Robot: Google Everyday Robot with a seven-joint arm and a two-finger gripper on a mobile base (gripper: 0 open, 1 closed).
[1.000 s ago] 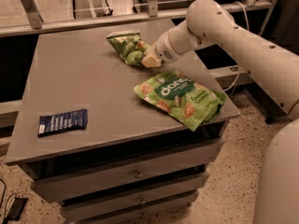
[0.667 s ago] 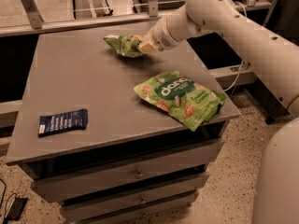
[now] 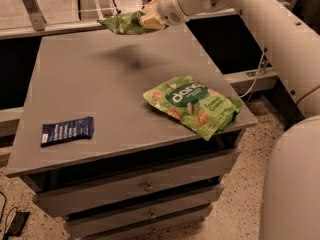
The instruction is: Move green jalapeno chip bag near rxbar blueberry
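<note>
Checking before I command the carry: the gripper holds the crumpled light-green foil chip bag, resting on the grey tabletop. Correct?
No. The camera view shows the gripper holding the crumpled light-green foil chip bag lifted clear above the grey tabletop.

Our arm (image 3: 265, 24) comes in from the lower right and slants up and left; at its end our gripper (image 3: 149, 18) points left, held high, clamped on the bag (image 3: 121, 23)

1 cam, high, angled down over table (image 3: 105, 91); gripper (image 3: 148, 18) top ctr, holding green jalapeno chip bag (image 3: 120, 23).
</note>
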